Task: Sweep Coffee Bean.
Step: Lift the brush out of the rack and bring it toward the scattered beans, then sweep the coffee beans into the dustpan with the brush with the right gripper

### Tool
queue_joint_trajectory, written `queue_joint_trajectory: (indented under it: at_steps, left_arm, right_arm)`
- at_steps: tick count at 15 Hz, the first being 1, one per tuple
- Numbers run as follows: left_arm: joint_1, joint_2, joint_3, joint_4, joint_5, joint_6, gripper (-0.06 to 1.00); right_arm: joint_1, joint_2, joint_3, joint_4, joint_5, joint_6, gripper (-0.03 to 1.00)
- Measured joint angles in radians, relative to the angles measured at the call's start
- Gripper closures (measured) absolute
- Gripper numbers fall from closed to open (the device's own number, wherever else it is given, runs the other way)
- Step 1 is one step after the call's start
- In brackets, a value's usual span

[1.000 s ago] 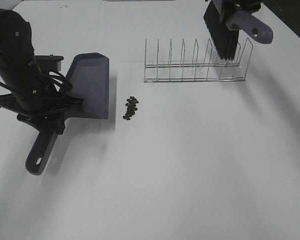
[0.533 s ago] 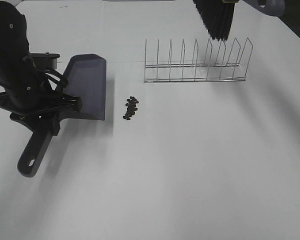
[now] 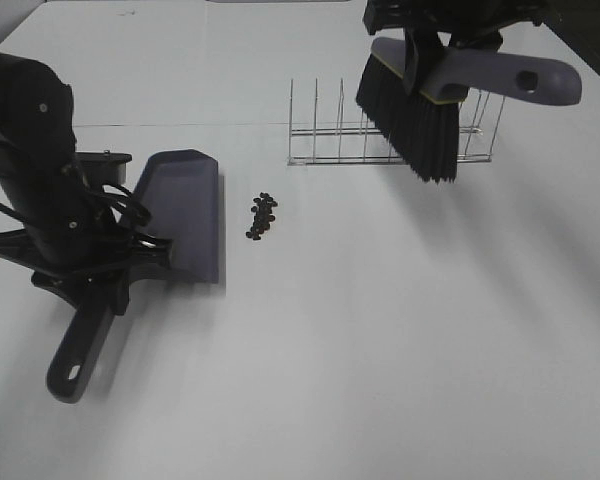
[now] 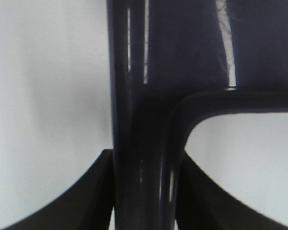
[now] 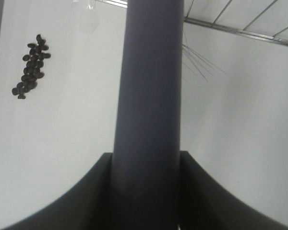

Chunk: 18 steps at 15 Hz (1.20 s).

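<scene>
The coffee bean cluster (image 3: 263, 215) (image 5: 31, 70) lies loose on the white table, just right of the dustpan's open lip. My left gripper (image 3: 105, 282) (image 4: 144, 191) is shut on the handle of the dark grey dustpan (image 3: 185, 212) (image 4: 149, 96), which is held just above the table. Held in the air at the back right is a brush (image 3: 412, 122), with my right gripper (image 3: 435, 35) (image 5: 146, 191) shut on its grey handle (image 5: 149, 91). Its black bristles point down and hang in front of the rack, well right of the beans.
A wire dish rack (image 3: 390, 132) (image 5: 240, 25) stands at the back, behind and partly hidden by the bristles. The dustpan's long handle (image 3: 80, 350) reaches toward the front left. White tabletop (image 3: 400, 330) stretches across the front and right.
The brush has come forward from above the rack, bristles now in front of it. The left arm has shifted the dustpan slightly forward and right, closer to the beans.
</scene>
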State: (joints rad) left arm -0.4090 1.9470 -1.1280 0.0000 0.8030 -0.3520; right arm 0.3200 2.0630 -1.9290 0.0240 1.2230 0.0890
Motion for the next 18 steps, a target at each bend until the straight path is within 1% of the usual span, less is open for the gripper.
queue_joint_trajectory:
  at_steps: [1,3,4,6,7,10,11,12,13,15,18]
  left_arm:
    - [-0.033,0.051,0.000,-0.012,-0.022,-0.017,0.60]
    - [-0.040,0.096,-0.002,-0.018,-0.031,-0.026,0.60]
    - [-0.040,0.099,-0.003,-0.018,-0.031,-0.026,0.60]
    - [-0.040,0.100,-0.004,-0.018,-0.031,-0.026,0.60]
    - [-0.040,0.100,-0.004,-0.018,-0.031,-0.026,0.60]
    - [-0.040,0.101,-0.004,-0.018,-0.031,-0.026,0.60]
    - [-0.040,0.101,-0.004,-0.018,-0.031,-0.026,0.60]
    - [-0.040,0.101,-0.004,-0.018,-0.031,-0.026,0.60]
    - [-0.040,0.101,-0.004,-0.018,-0.031,-0.026,0.60]
    - [-0.040,0.102,-0.004,-0.018,-0.032,-0.026,0.60]
    - [-0.040,0.102,-0.004,-0.018,-0.035,-0.025,0.60]
  right_arm:
    - [0.015,0.000,0.065,0.030,-0.058,0.000,0.65]
    - [0.030,0.000,0.129,0.039,-0.100,0.003,0.65]
    - [0.042,0.000,0.161,0.023,-0.126,0.009,0.65]
    - [0.100,0.000,0.219,-0.069,-0.183,0.066,0.65]
    - [0.120,0.002,0.226,-0.102,-0.195,0.091,0.65]
    - [0.240,0.057,0.232,-0.334,-0.221,0.232,0.65]
    - [0.268,0.088,0.233,-0.386,-0.218,0.254,0.65]
    - [0.290,0.124,0.234,-0.417,-0.217,0.264,0.65]
    - [0.306,0.153,0.234,-0.431,-0.217,0.267,0.65]
    - [0.327,0.204,0.197,-0.424,-0.216,0.267,0.65]
    - [0.350,0.273,0.101,-0.339,-0.193,0.230,0.65]
